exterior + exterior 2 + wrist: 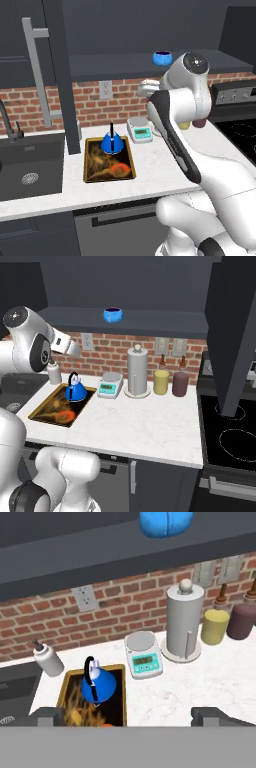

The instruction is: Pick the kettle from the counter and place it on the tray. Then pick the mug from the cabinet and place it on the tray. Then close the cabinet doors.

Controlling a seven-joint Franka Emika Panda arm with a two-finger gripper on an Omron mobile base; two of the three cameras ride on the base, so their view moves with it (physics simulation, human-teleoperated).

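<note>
The blue kettle [111,144] with its black arched handle stands upright on the far end of the dark, gold-rimmed tray [100,167] on the white counter [150,167]. The small blue mug [162,57] sits on the shelf of the dark upper cabinet [150,321], whose doors [60,75] stand swung open. My gripper [131,716] hangs open in the air above the counter, well below the mug [166,522] and up and back from the kettle [98,684]. Nothing lies between its fingertips [50,716].
A digital scale [110,385], a paper towel holder [137,372], a yellow jar [161,382] and a dark jar [180,383] line the brick wall. A soap bottle [54,373] stands behind the tray. The black sink [30,170] lies left, the stove [230,431] right. The right door [235,331] juts out.
</note>
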